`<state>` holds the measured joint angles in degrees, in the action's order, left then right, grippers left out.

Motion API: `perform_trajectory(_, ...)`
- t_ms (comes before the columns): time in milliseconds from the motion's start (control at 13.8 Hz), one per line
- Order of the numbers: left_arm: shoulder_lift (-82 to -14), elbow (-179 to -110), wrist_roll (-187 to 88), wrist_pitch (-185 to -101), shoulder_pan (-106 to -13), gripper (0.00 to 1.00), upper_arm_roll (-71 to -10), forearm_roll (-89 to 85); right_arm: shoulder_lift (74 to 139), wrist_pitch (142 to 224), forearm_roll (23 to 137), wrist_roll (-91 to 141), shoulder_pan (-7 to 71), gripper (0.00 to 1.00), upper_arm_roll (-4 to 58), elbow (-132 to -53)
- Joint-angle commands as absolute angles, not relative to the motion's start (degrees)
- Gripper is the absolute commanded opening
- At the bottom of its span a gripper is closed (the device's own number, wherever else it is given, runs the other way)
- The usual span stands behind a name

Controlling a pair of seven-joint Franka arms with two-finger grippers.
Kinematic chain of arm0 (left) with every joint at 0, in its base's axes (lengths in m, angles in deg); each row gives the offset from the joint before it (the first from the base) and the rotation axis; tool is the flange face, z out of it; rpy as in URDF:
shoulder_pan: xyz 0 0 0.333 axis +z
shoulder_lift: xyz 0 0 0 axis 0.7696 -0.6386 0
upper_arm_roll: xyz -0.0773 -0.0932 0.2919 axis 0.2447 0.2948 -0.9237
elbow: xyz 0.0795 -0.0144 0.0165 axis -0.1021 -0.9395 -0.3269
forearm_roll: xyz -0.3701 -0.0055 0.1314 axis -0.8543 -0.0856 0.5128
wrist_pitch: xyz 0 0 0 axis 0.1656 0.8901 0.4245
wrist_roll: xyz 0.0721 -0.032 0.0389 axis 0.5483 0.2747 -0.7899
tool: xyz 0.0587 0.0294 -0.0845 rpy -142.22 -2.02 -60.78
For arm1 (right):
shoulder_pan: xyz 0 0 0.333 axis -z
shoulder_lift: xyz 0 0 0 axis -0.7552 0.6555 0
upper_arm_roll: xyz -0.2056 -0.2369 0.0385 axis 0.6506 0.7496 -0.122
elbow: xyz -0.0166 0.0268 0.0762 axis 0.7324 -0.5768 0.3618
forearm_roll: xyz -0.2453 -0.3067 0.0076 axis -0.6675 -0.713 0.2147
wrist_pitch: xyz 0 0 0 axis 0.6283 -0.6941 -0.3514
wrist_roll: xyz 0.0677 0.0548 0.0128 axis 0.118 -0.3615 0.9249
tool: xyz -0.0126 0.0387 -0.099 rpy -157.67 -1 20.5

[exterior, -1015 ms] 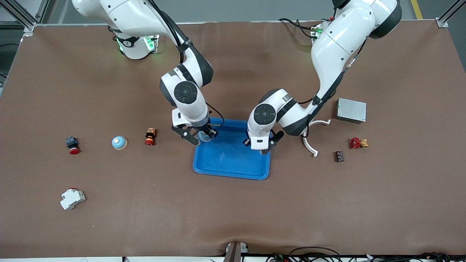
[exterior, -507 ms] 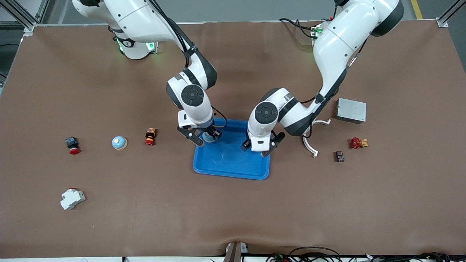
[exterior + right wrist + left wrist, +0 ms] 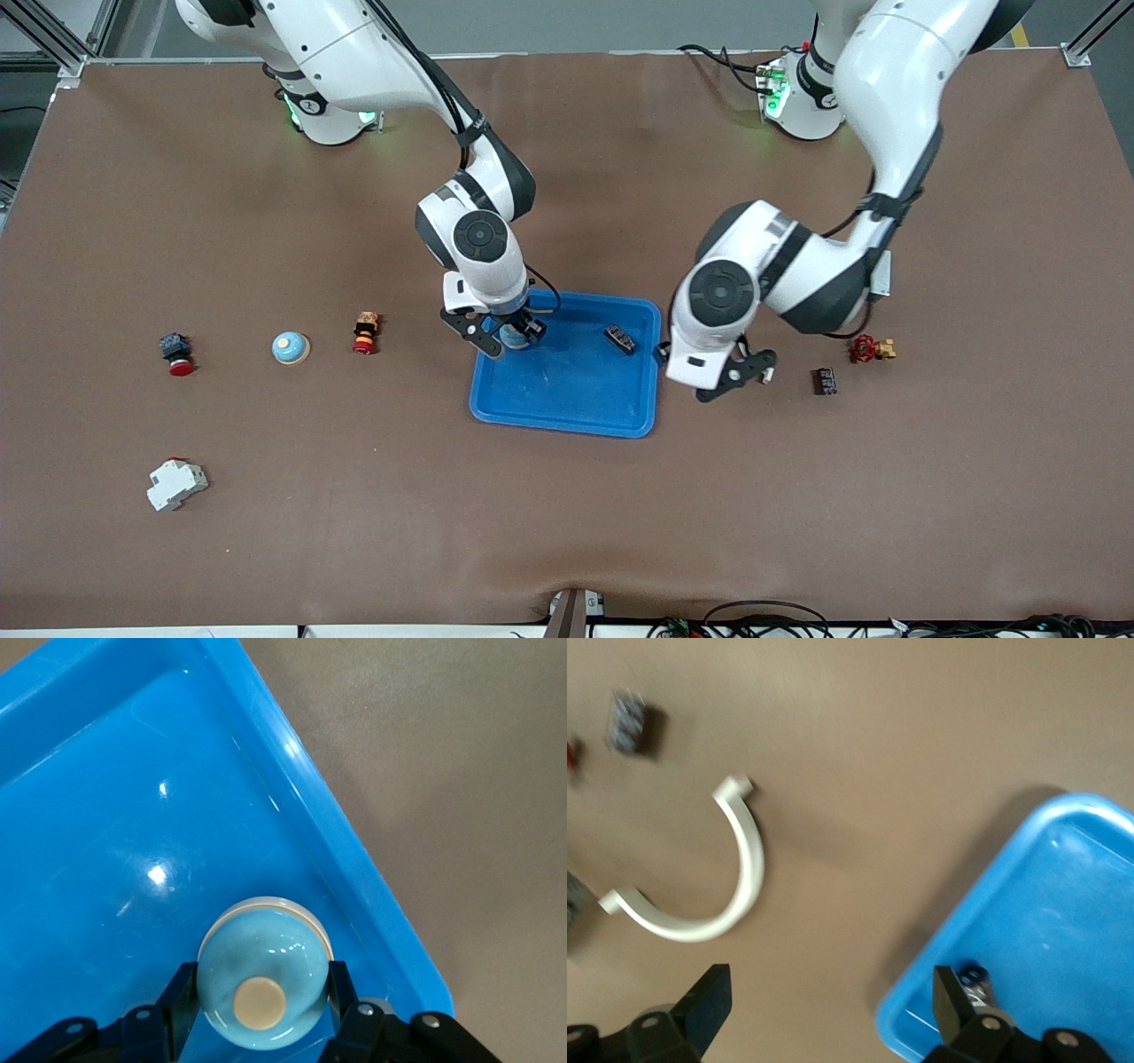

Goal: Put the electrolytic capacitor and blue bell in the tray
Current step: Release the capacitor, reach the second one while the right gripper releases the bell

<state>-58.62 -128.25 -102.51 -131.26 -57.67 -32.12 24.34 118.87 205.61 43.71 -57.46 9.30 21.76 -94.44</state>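
So I'm looking at my feeds and the right gripper (image 3: 508, 338) is sitting over the corner of the tray (image 3: 567, 408) closest to the right arm's base, fingers clamped on the blue bell (image 3: 260, 989). In the right wrist view I'm seeing the bell's round pale-blue dome with a tan button on top, pinched from both sides, hanging over the tray floor just inside the rim.

The left gripper (image 3: 733, 374) is hovering over bare table right next to the tray, toward the left arm's end, and its fingers are spread wide with nothing in them. In the left wrist view I'm getting both fingertips (image 3: 709, 999) at the edge of the picture, with the white curved plastic piece (image 3: 709, 890) lying on the mat under it.

The electrolytic capacitor (image 3: 619, 338) is lying on its side in the tray, near the rim on the left arm's end, in the half farther from the front camera.

Other stuff I'm seeing on the table: a second blue bell (image 3: 290, 347), a red-capped push button (image 3: 176, 353) and an orange-and-red switch (image 3: 365, 331) toward the right arm's end, a white DIN-rail part (image 3: 176, 484) nearer the front camera, plus a small dark component (image 3: 825, 380) and a red valve (image 3: 871, 348) toward the left arm's end.
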Motion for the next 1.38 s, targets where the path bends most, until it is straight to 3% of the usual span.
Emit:
perform_trajectory(0, -54.0, -133.6, -90.5, -131.4, -50.8, 1.00, -30.1, 25.6, 120.0, 205.4, 42.0, -60.7, 7.6, 0.00, 22.6, -92.8)
perform_trajectory(217, -52.7, -136.6, -79.3, -132.5, -40.0, 1.00, -25.7, 26.1, 120.7, 205.4, 42.0, -61.7, 7.2, 0.00, 22.6, -92.3)
perform_trajectory(507, -52.9, -143.6, -75.9, -142.1, -26.9, 1.00, -18.2, 33.2, 121.2, 205.4, 42.0, -62.7, 6.8, 0.00, 22.6, -91.9)
perform_trajectory(942, -56.8, -150.9, -73.0, -158.1, -21.5, 1.00, -18.1, 39.5, 124.0, 205.4, 40.6, -65.4, 6.3, 0.00, 22.6, -89.4)
perform_trajectory(1160, -59.6, -152.1, -73.3, -160.8, -20.9, 1.00, -18.2, 39.5, 124.5, 205.2, 40.3, -65.8, 6.3, 0.02, 22.6, -88.9)
perform_trajectory(1232, -61.0, -152.4, -73.2, -162.8, -20.3, 1.00, -18.2, 39.6, 124.6, 205.2, 40.4, -65.9, 6.5, 0.87, 22.6, -88.8)
perform_trajectory(1305, -61.5, -152.8, -73.1, -163.3, -20.1, 1.00, -18.3, 39.9, 124.5, 205.2, 40.2, -65.9, 6.2, 1.00, 22.6, -88.8)
